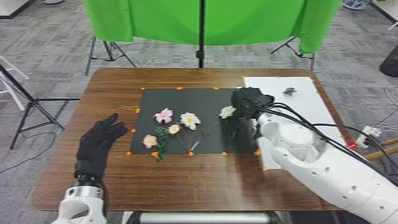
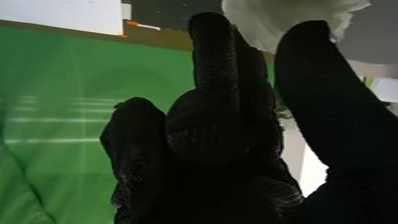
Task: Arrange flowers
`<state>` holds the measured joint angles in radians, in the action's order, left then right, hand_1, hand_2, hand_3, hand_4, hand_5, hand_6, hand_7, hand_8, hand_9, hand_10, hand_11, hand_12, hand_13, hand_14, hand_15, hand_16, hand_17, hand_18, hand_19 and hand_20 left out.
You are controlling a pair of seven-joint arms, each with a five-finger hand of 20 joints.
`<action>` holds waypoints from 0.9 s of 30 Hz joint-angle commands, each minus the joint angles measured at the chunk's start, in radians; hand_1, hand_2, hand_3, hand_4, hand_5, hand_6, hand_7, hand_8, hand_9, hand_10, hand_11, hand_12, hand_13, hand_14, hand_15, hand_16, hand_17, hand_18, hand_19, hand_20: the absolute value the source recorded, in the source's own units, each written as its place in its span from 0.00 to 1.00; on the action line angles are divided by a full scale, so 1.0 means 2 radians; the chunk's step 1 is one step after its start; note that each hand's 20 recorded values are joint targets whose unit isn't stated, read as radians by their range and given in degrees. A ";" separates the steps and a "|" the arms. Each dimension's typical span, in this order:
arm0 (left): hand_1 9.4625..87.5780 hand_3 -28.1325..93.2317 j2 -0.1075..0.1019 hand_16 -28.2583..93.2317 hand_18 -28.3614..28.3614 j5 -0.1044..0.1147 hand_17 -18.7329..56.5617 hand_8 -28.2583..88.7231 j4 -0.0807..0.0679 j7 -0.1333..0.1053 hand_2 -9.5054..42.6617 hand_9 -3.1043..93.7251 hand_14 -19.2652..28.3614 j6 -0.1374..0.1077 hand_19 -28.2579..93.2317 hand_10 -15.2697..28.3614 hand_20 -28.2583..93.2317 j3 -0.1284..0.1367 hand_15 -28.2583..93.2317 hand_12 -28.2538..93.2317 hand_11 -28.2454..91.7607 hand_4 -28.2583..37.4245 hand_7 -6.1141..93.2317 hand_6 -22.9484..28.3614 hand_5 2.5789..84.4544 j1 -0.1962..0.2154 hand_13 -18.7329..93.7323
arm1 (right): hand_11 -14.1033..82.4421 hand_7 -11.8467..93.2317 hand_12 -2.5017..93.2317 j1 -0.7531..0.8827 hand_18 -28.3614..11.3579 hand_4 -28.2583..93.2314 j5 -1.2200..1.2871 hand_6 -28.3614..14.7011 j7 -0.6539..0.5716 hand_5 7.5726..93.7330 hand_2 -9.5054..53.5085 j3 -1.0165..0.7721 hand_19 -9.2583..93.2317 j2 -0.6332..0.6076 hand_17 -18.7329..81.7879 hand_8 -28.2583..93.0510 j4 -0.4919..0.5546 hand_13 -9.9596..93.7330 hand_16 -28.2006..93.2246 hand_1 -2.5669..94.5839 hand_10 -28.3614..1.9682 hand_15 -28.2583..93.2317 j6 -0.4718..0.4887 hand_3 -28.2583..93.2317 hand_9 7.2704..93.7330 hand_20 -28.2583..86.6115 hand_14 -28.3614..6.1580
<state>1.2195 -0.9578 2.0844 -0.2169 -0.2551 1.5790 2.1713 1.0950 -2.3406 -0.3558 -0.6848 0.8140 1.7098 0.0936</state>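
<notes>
My right hand [image 1: 249, 101] is over the right edge of the black mat [image 1: 182, 97], pinching a white flower [image 1: 227, 111] whose bloom points left. In the right wrist view, the white flower [image 2: 289, 20] is between the fingertips and thumb of my right hand [image 2: 213, 132]. On the mat lie a pink flower [image 1: 163, 116], a white flower with a yellow centre [image 1: 190, 120], a small cream flower [image 1: 174, 129] and, lower left, another pink one [image 1: 149, 141] beside green leaves [image 1: 161, 136]. My left hand [image 1: 100, 139] hovers left of the mat, fingers relaxed.
A white sheet [image 1: 284, 82] lies on the table's right side with a small dark green sprig [image 1: 290, 91] on it. Orange tape pieces line the mat's border. Beyond the brown table [image 1: 133, 190] hangs a green backdrop [image 1: 253, 22] on stands.
</notes>
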 commanded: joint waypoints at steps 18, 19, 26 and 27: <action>0.16 0.80 0.004 0.20 0.74 -0.002 0.26 0.19 -0.004 0.003 0.28 0.51 0.80 0.002 0.36 0.67 0.38 -0.003 0.51 0.32 0.42 0.00 0.18 0.55 0.53 0.005 0.47 | 0.20 0.21 0.22 -0.062 0.30 0.07 0.032 0.63 -0.113 0.37 0.00 -0.119 1.00 0.047 0.70 0.17 -0.168 0.80 0.48 0.41 0.36 0.79 0.131 0.82 0.41 0.68 0.56; 0.16 0.80 0.004 0.20 0.74 -0.002 0.26 0.19 -0.004 0.003 0.28 0.51 0.80 0.002 0.36 0.67 0.38 -0.003 0.51 0.32 0.42 0.00 0.18 0.55 0.53 0.005 0.47 | 0.20 0.21 0.22 -0.064 0.30 0.07 0.030 0.64 -0.112 0.37 0.00 -0.118 1.00 0.052 0.70 0.17 -0.180 0.80 0.47 0.41 0.36 0.79 0.130 0.82 0.41 0.68 0.56; 0.16 0.80 0.005 0.20 0.74 -0.002 0.26 0.19 -0.006 0.002 0.27 0.51 0.80 0.004 0.36 0.67 0.38 -0.004 0.51 0.32 0.42 0.00 0.18 0.54 0.53 0.002 0.47 | 0.22 0.25 0.22 -0.051 0.33 0.06 0.033 0.73 -0.095 0.41 0.00 -0.126 1.00 0.064 0.72 0.16 -0.230 0.83 0.47 0.44 0.40 0.79 0.098 0.82 0.47 0.68 0.62; 0.16 0.80 0.005 0.20 0.74 -0.003 0.26 0.19 -0.006 0.002 0.28 0.51 0.80 0.004 0.36 0.67 0.38 -0.004 0.51 0.32 0.42 0.00 0.18 0.54 0.53 0.002 0.47 | 0.24 0.26 0.22 -0.047 0.34 0.06 0.036 0.75 -0.092 0.43 0.00 -0.125 1.00 0.063 0.74 0.15 -0.231 0.84 0.46 0.45 0.42 0.79 0.093 0.82 0.50 0.69 0.64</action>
<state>1.2206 -0.9586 2.0830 -0.2171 -0.2546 1.5775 2.1695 0.9603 -2.2672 -0.5647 -0.9318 0.9325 1.2824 0.3487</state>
